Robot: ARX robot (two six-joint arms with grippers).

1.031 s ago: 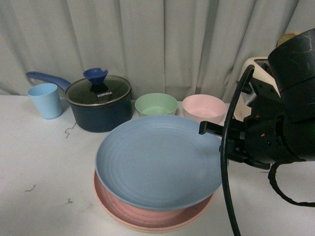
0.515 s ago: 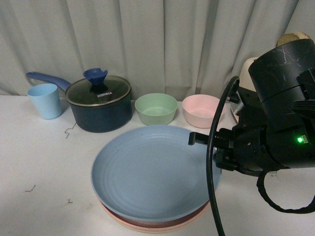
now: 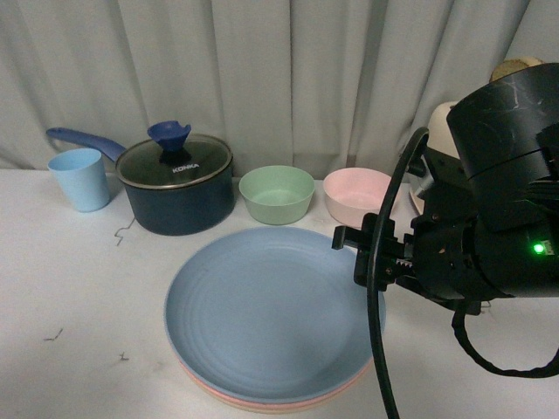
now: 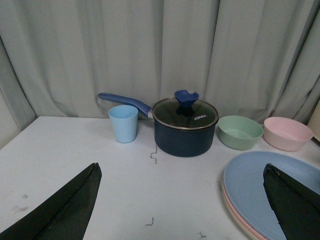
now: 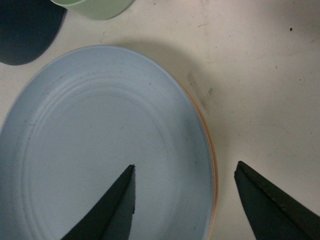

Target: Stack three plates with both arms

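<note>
The light blue plate [image 3: 271,310] lies flat on top of the pink plate [image 3: 218,390] and the cream-beige plate [image 3: 262,408], whose rims show only as thin edges below it. The stack also shows in the left wrist view [image 4: 265,190] and the right wrist view [image 5: 110,145]. My right gripper [image 5: 185,170] is open, its jaws straddling the stack's right rim just above it, holding nothing. In the front view the right gripper [image 3: 367,249] is at the stack's right edge. My left gripper [image 4: 182,170] is open and empty over bare table left of the stack.
Behind the stack stand a dark blue lidded saucepan [image 3: 175,183], a light blue cup [image 3: 80,178], a green bowl [image 3: 277,192] and a pink bowl [image 3: 360,194]. A cream object [image 3: 437,131] is behind my right arm. A curtain closes the back.
The blue plate, held tilted above the pink plate a second ago, has dropped flat onto the stack. My right gripper has let it go and stands open at its rim.
</note>
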